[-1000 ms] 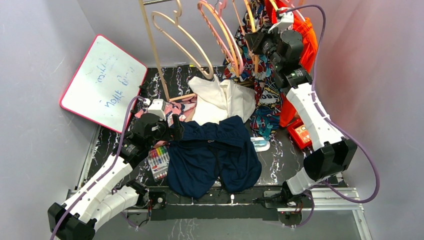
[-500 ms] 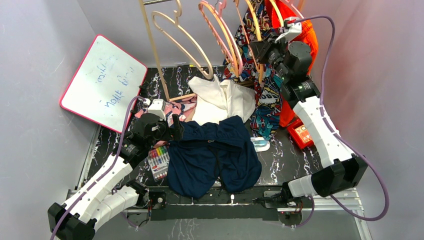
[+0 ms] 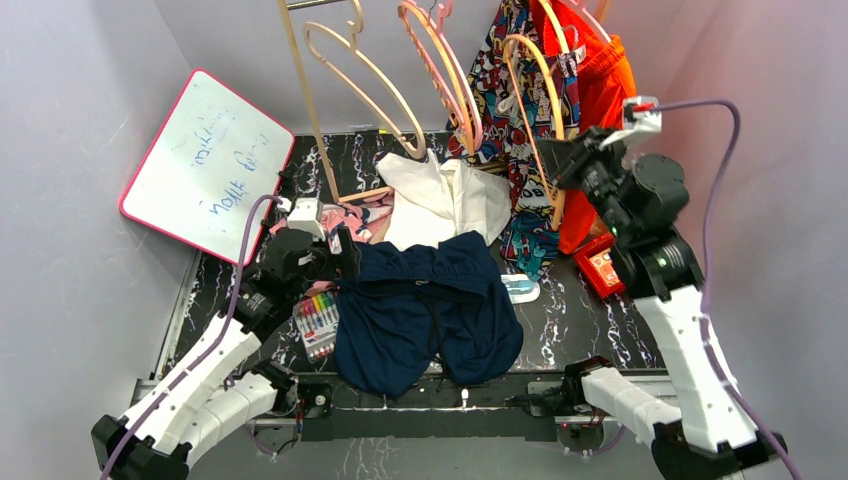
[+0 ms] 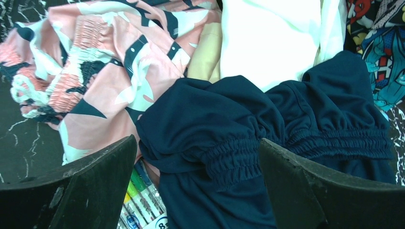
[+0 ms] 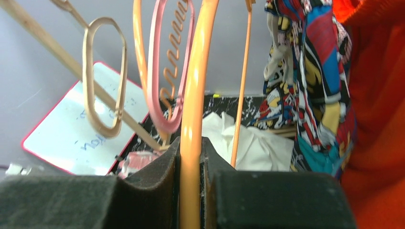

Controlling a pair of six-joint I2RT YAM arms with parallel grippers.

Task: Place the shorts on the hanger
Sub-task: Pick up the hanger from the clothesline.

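The navy shorts lie crumpled on the dark table, waistband toward the back. In the left wrist view the elastic waistband lies between my fingers. My left gripper is open and hovers just over the shorts' left waistband corner, holding nothing. My right gripper is raised at the back right and shut on the orange-tan hanger. Its rod runs straight up between the pads. The hanger's hook is near the comic-print shorts.
Beige hangers and a pink hanger hang at the back, beside comic-print shorts and orange shorts. A whiteboard, marker pack, white garment, pink patterned garment and red box surround the shorts.
My right arm has swung right and toward the front, pulling the orange-tan hanger away from the other hangers. My left gripper has edged slightly left and back; the shorts have not moved.
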